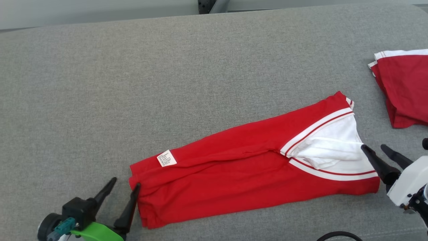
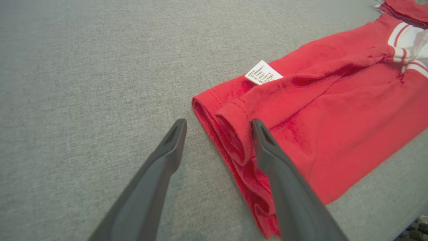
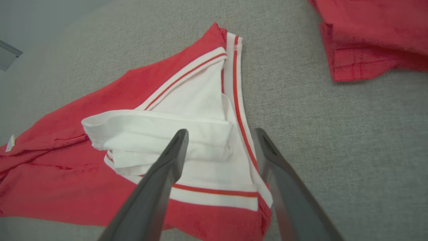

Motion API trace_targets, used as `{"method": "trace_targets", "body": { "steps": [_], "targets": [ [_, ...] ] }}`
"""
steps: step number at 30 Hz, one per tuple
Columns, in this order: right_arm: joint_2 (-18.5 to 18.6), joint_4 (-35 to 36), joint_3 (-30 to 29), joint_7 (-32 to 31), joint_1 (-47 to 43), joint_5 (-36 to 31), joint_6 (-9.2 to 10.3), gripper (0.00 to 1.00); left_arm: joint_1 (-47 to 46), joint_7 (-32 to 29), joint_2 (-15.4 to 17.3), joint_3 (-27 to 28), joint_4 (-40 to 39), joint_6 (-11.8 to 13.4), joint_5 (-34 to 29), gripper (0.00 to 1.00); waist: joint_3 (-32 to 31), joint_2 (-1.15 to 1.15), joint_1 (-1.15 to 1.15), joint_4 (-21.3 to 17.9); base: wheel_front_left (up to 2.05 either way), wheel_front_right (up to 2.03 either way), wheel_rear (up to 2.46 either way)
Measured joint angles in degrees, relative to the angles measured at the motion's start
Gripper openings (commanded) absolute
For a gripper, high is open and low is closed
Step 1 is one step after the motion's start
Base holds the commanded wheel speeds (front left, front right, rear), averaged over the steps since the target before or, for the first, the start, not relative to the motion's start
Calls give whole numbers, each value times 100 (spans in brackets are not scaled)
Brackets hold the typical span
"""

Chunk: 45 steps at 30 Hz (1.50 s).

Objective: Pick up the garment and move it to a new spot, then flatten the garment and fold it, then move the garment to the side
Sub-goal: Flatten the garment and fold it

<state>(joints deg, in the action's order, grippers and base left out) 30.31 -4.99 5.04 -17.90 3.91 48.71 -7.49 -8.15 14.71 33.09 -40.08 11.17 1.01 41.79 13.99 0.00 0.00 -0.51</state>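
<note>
A red garment (image 1: 240, 164) with white, red-striped trim lies folded lengthwise on the grey cushioned surface (image 1: 167, 83), a small white label (image 1: 166, 158) on its left part. Its hem end (image 2: 230, 134) points to my left gripper (image 1: 126, 182), which is open, one finger (image 2: 267, 147) over the hem's edge and the other on bare fabric surface. The white collar end (image 3: 187, 134) lies by my right gripper (image 1: 374, 147), also open, one finger at the white edge and the other over bare surface, with nothing held.
A second folded red garment (image 1: 404, 90) with white trim lies at the right edge, also visible in the right wrist view (image 3: 371, 36). The surface's front edge shows in the lower right corner of the left wrist view. A dark cable (image 1: 337, 236) shows at the bottom.
</note>
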Motion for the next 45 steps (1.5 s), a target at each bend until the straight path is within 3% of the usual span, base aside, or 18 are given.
{"method": "trace_targets", "body": {
  "steps": [2, 5, 8, 11, 13, 21, 30, 31, 32, 38, 45],
  "targets": [
    [29, 89, -156, 97, -9, 0, 0, 100, 218, 8, -11, 378, -297, 401, -160, 100, -3, 0, 0, -39, 0, 0, 0],
    [-22, 136, -303, 215, -2, -64, 0, 100, 560, 26, -300, 1240, -991, 920, -678, 100, 17, 0, 0, -69, 0, 0, 0],
    [-105, 10, -250, 232, 77, -270, 0, 100, 917, 33, -727, 1924, -1514, 1122, -1239, 100, 63, 0, 0, -60, 0, 0, 0],
    [-314, -240, -135, 193, 334, -302, 0, 100, 1130, 33, -1230, 2436, -1823, 1144, -1727, 100, 108, 0, 0, -20, 0, 0, 0],
    [-376, -480, -38, 188, 510, -402, 0, 100, 1167, 34, -1569, 2741, -1936, 1093, -2006, 100, 134, 0, 0, 26, 0, 0, 0],
    [-417, -1425, 233, 146, 1016, -590, 1, 100, 1216, 33, -2479, 3282, -1773, 356, -2715, 100, 229, 0, 0, 268, 0, 0, 0],
    [-310, -1987, 293, -379, 1281, 193, -9, 100, 1226, 33, -2892, 3799, -1562, -227, -3032, 100, 216, 0, 0, 426, 0, 0, 0],
    [-307, -2013, 263, -475, 1288, 401, -8, 36, 1225, 33, -2913, 3838, -1527, -263, -3034, 100, 206, 0, 0, 435, 0, 0, 0],
    [-272, -2014, 233, -657, 1280, 766, -5, 0, 1224, 33, -2954, 3887, -1448, -332, -3060, 100, 181, 0, 0, 449, 0, 0, 0],
    [-297, -1973, -56, -672, 1168, 1522, -5, 0, 1230, 33, -3002, 3944, -1289, -424, -3073, 100, 86, 0, 0, 440, 0, 0, 0],
    [453, -2120, -812, -646, 1126, 1817, -3, 0, 1280, 33, -3012, 3880, -1225, -427, -2877, 100, -71, 0, 0, 406, 0, 0, 0]
  ]
}}
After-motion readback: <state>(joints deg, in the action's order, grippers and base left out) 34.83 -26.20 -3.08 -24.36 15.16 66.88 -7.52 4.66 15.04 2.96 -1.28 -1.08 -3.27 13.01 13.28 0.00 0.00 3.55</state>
